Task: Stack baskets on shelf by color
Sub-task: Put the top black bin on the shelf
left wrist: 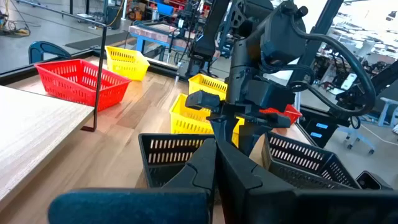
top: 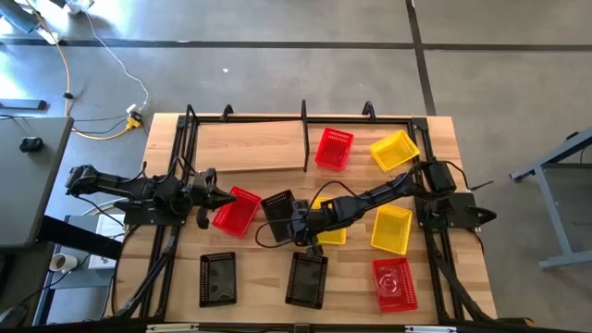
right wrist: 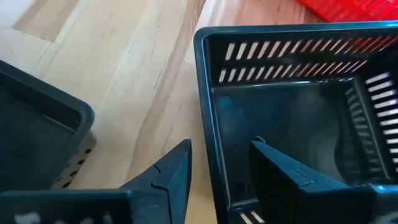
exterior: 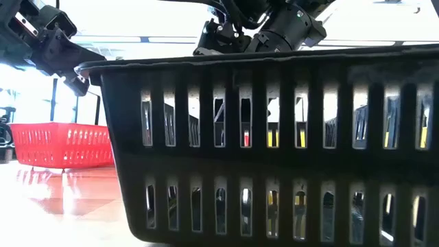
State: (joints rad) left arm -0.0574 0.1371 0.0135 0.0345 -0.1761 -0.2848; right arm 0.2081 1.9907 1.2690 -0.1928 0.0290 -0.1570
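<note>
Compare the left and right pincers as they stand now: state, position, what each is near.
The left pincer is shut, while the right pincer is open. The left sits beside a red basket by the table's left half; the right straddles the wall of a black basket near the centre, one finger inside and one outside. Both are dark two-finger pincers, the right low over the table and the left higher.

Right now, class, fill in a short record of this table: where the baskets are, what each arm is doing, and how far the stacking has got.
shelf: empty, one red plastic mesh basket to its right
stacks: none yet
black mesh basket: mid-table, right gripper astride its wall, jaws open
left gripper: jaws shut, empty, beside another red basket
front edge: two more black baskets
right side: yellow baskets, one red
</note>
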